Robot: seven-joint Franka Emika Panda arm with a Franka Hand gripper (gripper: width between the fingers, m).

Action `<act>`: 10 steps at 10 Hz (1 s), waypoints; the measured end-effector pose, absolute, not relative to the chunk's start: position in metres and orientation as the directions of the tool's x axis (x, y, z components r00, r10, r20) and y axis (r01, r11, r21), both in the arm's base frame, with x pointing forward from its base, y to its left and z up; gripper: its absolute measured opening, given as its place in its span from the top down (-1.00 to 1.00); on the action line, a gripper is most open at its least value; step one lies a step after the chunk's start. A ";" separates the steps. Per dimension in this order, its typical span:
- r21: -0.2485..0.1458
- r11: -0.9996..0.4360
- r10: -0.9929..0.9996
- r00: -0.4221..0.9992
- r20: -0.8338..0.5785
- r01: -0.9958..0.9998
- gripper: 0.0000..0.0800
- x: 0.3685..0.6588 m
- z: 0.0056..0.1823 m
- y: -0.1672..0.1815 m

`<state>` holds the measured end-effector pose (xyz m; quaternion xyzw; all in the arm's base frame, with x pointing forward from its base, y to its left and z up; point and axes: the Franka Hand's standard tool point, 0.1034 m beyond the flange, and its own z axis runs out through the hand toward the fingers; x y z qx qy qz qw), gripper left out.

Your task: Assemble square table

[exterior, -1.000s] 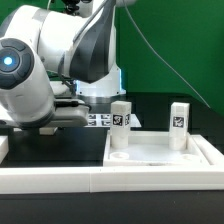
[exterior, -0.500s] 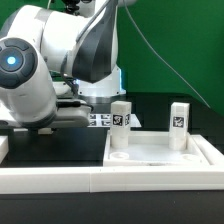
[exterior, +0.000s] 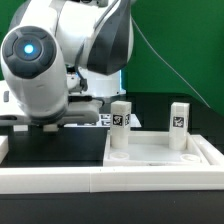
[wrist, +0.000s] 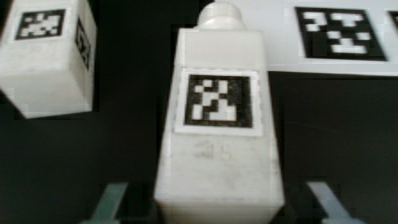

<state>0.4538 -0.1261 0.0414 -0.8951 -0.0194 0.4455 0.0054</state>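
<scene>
The square table top (exterior: 160, 152) lies at the exterior view's right, recessed face up. Two white tagged legs stand upright in its far corners, one at the left (exterior: 121, 125) and one at the right (exterior: 179, 122). In the wrist view a third white leg (wrist: 217, 110) lies on the black surface with its tag facing up. My gripper (wrist: 221, 200) is closed on that leg's near end. A dark pad shows between the leg and each finger (wrist: 118, 200). A fourth tagged leg (wrist: 45, 55) lies beside it. In the exterior view the arm hides the gripper.
A long white rail (exterior: 60, 178) runs along the front of the black board. The marker board (exterior: 98, 119) lies behind the table top, and one of its tags (wrist: 338, 30) shows in the wrist view. The arm's bulky body (exterior: 50, 60) fills the exterior view's left.
The arm has swung: its large round joint has moved up and toward the exterior view's right. The table top and its two upright legs have not moved.
</scene>
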 end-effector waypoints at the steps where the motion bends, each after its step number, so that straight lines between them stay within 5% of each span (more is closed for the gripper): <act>1: -0.039 -0.998 0.064 0.624 -0.778 0.054 0.28 0.469 0.050 -0.125; 5: -0.040 -0.997 0.078 0.680 -0.729 0.072 0.27 0.484 0.049 -0.129; 7: -0.026 -0.998 0.061 0.743 -0.667 0.058 0.27 0.506 0.066 -0.122; 10: 0.005 -0.994 0.089 0.865 -0.493 0.105 0.27 0.534 0.067 -0.118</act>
